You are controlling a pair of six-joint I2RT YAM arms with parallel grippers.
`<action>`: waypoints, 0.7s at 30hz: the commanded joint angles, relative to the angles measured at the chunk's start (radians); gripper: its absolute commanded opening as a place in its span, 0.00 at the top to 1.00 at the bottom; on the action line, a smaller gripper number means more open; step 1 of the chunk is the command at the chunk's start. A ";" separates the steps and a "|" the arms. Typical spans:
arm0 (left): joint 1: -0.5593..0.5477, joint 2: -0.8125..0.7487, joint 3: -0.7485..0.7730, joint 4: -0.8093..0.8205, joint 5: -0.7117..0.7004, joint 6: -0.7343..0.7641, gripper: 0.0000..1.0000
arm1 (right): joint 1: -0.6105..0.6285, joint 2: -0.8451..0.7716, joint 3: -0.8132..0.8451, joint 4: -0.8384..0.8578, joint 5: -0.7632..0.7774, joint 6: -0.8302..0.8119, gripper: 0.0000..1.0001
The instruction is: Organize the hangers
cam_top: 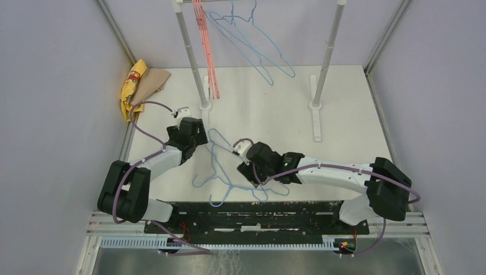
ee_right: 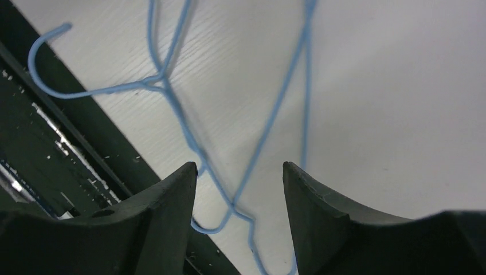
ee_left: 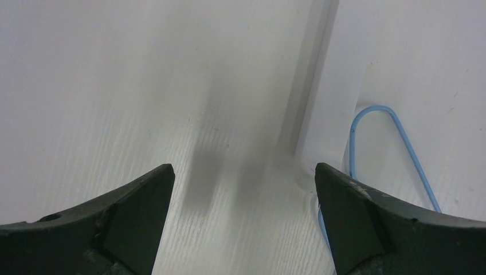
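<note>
Two robot arms reach over the white bench (cam_top: 344, 114). Some light blue hangers (cam_top: 226, 184) lie flat on the bench between the arms, near the front edge. More blue hangers (cam_top: 252, 51) hang from the rack (cam_top: 329, 51) at the back. Pink-red hangers (cam_top: 207, 51) hang in a tight bunch beside them, on the left.

The left fingers (cam_top: 198, 136) are spread wide over bare bench, with nothing between them. A blue wire loop (ee_left: 372, 114) lies just beside one of them.

The right fingers (cam_top: 249, 169) are low over the hangers that lie on the bench. They are spread apart too. Thin blue wires run across the gap between them, but they are not pinching the wire. One hook (ee_right: 43, 51) lies right by the black bar (ee_right: 34, 143) at the front. A yellow cloth (cam_top: 132, 86) sits in the far left corner.
</note>
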 commanded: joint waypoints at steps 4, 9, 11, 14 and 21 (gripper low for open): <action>0.002 -0.005 0.034 0.016 -0.012 -0.030 0.01 | 0.115 0.119 0.027 0.118 -0.112 -0.073 0.45; 0.002 -0.009 0.029 0.017 -0.010 -0.033 0.01 | 0.115 0.156 0.019 0.144 -0.128 -0.094 0.46; 0.002 -0.010 0.028 0.019 -0.008 -0.033 0.01 | 0.115 0.172 0.022 0.150 -0.135 -0.108 0.46; 0.002 -0.011 0.028 0.020 -0.008 -0.034 0.01 | 0.115 0.197 0.024 0.166 -0.139 -0.118 0.47; 0.002 -0.008 0.029 0.019 -0.008 -0.033 0.01 | 0.116 0.254 0.029 0.183 -0.136 -0.117 0.61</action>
